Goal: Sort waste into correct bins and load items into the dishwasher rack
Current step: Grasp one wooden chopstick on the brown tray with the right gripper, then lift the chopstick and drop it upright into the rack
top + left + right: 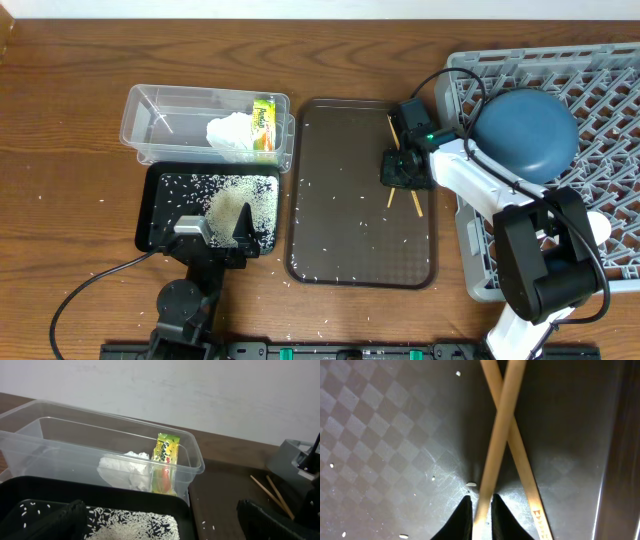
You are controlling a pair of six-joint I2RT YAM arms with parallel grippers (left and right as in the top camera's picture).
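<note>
Two wooden chopsticks (507,420) lie crossed on the brown serving tray (340,230). My right gripper (481,510) is shut on one chopstick; in the overhead view it sits at the tray's right side (405,168). The blue bowl (525,130) rests upside down in the grey rack (600,80). The clear tub (150,125) holds the white tissue (230,132) and the yellow-green wrapper (264,125). The black tray (160,195) holds rice (245,200). My left gripper (160,522) is open over the black tray. Cups are out of view.
Loose rice grains are scattered on the serving tray and on the wooden table around the black tray. The right arm's cable loops over the rack's left edge. The rack fills the right side of the table.
</note>
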